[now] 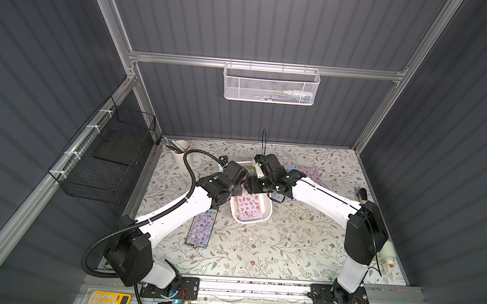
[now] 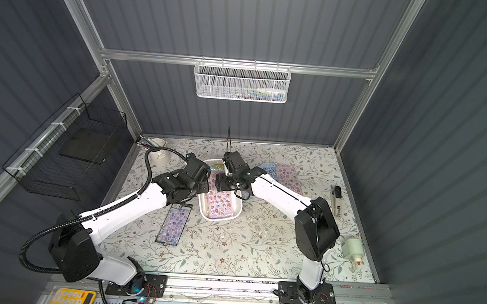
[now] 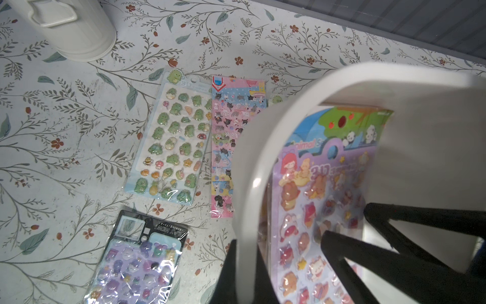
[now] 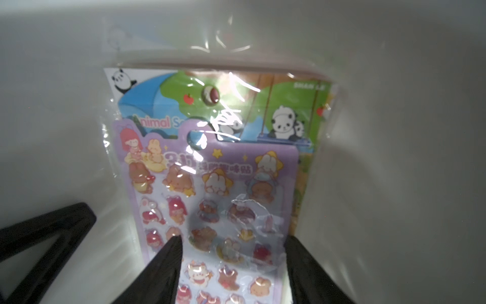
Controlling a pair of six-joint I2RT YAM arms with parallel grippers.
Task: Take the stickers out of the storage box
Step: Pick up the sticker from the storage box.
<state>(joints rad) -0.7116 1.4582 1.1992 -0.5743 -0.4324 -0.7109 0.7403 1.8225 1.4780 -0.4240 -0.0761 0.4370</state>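
White plastic storage box (image 3: 247,163) is held up over mid-counter (image 1: 288,251), two sticker sheets visible inside, purple sheet (image 4: 210,200) over panda sheet (image 4: 263,105). Three lie out left: dinosaur sheet (image 3: 173,142), cat sheet (image 3: 223,147), black-topped sheet (image 3: 139,265). Two lie right, blue sheet (image 2: 267,170) and pink sheet (image 2: 289,178), the right arm (image 1: 321,199) crossing them. The left jaws clench the box wall; the right jaws hang released above the purple sheet.

Left arm (image 1: 172,214) reaches from its base at seven o'clock, forearm aimed at one o'clock, and the left gripper (image 3: 278,238) is clamped tight on the storage box (image 3: 342,76) wall, one finger outside, one inside. Right arm (image 1: 325,196) stands at five o'clock, elbow high at three, forearm pointing to ten. The right gripper (image 4: 232,238) points nose-down, jaws spread apart.
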